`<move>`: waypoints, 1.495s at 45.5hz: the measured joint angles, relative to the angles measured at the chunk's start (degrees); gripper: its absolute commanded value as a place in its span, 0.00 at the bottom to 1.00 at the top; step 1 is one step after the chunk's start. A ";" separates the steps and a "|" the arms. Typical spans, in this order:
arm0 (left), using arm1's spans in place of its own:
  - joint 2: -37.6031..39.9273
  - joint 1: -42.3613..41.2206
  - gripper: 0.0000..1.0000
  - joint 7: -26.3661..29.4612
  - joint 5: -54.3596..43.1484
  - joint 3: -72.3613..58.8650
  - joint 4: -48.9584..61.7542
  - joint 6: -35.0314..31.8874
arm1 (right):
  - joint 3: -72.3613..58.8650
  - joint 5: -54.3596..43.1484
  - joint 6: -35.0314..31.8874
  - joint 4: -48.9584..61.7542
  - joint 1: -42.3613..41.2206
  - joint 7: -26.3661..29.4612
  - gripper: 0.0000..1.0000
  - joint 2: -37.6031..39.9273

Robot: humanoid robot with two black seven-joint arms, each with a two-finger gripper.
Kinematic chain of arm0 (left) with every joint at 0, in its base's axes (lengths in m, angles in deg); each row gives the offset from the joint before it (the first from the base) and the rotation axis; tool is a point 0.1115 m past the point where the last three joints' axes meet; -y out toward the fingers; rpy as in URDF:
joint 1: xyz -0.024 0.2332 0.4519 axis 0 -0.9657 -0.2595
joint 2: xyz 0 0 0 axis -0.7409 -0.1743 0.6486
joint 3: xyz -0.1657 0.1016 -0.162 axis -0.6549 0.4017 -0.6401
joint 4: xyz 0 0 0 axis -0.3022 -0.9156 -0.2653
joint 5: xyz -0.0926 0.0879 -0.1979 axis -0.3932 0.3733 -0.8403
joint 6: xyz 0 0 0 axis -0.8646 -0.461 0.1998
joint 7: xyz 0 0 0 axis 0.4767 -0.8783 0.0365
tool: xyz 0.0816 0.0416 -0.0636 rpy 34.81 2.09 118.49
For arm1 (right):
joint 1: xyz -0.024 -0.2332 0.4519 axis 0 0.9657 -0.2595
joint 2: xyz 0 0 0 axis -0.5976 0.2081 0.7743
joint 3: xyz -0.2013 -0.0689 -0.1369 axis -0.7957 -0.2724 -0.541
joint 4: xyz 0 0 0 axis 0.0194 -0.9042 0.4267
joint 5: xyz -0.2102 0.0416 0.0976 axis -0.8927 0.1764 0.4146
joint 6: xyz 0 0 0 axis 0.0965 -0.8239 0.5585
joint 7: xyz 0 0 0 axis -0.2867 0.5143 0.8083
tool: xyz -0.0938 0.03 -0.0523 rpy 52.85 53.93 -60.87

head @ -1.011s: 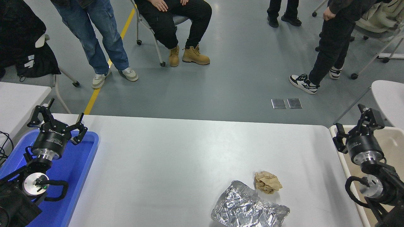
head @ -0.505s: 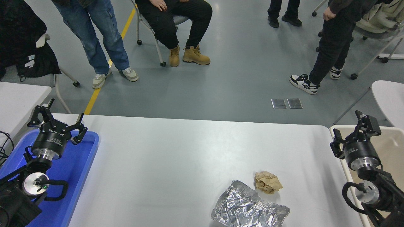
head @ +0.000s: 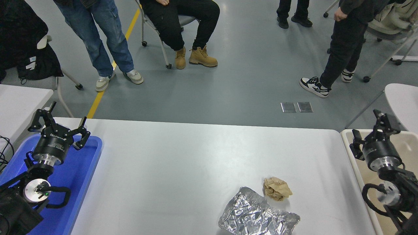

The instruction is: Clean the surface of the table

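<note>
The table surface is a wide glossy white top filling the lower half of the head view. On it near the front right lie a crumpled sheet of silver foil and, touching its far right corner, a crumpled brown paper ball. My right gripper hangs open and empty at the right edge, over the beige bin, well right of and beyond the trash. My left gripper is parked open over the blue tray at the lower left.
A blue plastic tray sits at the table's left end. A beige bin stands just off the right end. Smaller white tabletops show at the far left and far right. Several people and wheeled chairs are beyond the far edge.
My right gripper shifted left and slightly nearer, then moved back right and up over the bin. The foil, paper ball and left arm have not moved.
</note>
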 measured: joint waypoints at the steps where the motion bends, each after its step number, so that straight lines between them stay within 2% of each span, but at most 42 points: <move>1: 0.00 0.00 1.00 0.00 0.00 0.00 0.00 0.00 | -0.32 0.20 0.00 0.16 -0.25 0.00 0.99 0.34; 11: 0.00 0.00 1.00 0.00 0.00 0.00 0.00 0.00 | -9.47 0.96 -0.42 1.20 -5.82 0.35 0.99 5.55; 28: 0.00 -0.01 1.00 0.00 0.00 0.00 0.00 0.00 | -50.77 1.21 -0.72 4.15 -27.13 0.43 0.99 12.04; 38: 0.00 -0.01 1.00 0.00 0.00 0.00 0.00 0.00 | -64.96 -3.23 -2.17 4.24 -36.37 0.25 0.99 12.51; 53: 0.00 -0.01 1.00 0.00 0.00 0.00 0.00 0.00 | -73.65 -20.14 -10.24 3.37 -45.99 0.10 0.99 11.96; 68: 0.00 -0.01 1.00 0.00 0.00 0.00 0.00 0.00 | -75.55 -34.44 -16.45 -1.22 -50.97 0.03 0.99 9.78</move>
